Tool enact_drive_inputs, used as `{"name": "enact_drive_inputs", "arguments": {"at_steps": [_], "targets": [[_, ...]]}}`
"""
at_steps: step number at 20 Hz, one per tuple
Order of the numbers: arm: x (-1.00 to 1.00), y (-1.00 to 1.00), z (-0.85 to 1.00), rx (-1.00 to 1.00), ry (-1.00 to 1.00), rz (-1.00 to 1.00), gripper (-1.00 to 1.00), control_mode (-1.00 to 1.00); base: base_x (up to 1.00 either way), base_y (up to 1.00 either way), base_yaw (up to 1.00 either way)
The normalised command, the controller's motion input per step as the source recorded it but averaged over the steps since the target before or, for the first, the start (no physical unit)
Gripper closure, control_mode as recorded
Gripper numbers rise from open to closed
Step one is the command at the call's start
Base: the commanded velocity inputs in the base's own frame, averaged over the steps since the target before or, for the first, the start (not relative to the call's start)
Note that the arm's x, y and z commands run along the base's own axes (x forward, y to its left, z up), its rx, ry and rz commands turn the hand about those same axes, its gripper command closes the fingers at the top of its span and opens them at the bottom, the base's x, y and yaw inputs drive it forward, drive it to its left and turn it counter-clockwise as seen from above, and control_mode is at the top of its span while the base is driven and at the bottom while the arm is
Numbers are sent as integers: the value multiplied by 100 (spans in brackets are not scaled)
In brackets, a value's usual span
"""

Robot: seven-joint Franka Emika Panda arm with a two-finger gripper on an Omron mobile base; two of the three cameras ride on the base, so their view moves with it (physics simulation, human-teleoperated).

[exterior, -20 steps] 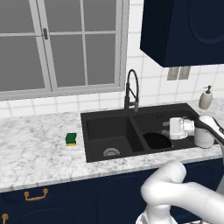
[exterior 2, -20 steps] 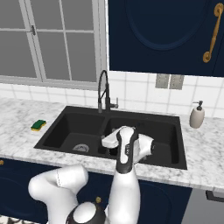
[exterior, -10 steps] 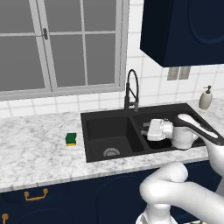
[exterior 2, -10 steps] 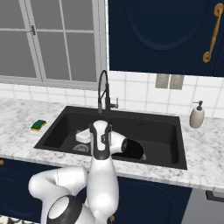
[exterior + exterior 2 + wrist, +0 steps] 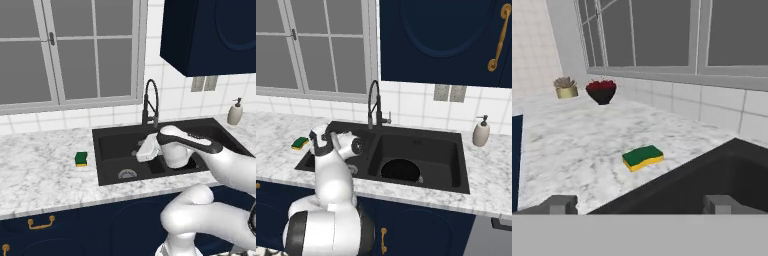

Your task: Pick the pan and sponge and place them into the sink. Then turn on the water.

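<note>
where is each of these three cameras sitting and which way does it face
Left base view: behind the arm's left, facing the matte black double-basin sink; white arm rises lower right.
Right base view: behind its right, same sink, round black pan in the right basin; arm lower left.
Hand view: on the hand above the sink, facing the green-and-yellow sponge on the counter; open gripper tips below.
All share the sponge.

Sponge (image 5: 81,159) lies on marble counter (image 5: 40,170), just left of black dbl sink (image 5: 107,145). Tool (image 5: 140,151) hangs over left basin w/ jaws wide, nothing in them. Soap dispenser (image 5: 234,112) far right.
</note>
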Motion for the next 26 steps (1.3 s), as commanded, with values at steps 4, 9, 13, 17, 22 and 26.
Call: {"name": "enact_drive_inputs", "arguments": {"at_steps": [4, 9, 13, 17, 22, 26], "targets": [[4, 77, 25, -17, 23, -14, -100, -100, 0, 0, 0], [1, 63, 26, -1, 16, -17, -100, -100, 0, 0, 0], [0, 37, 50, 0, 7, -19, -100, -100, 0, 0, 0], [0, 25, 57, -4, 23, -14, -100, -100, 0, 0, 0], [0, 28, 70, -15, 25, -10, -100, -100, 0, 0, 0], [0, 28, 57, -14, 15, -10, -100, -100, 0, 0, 0]]}}
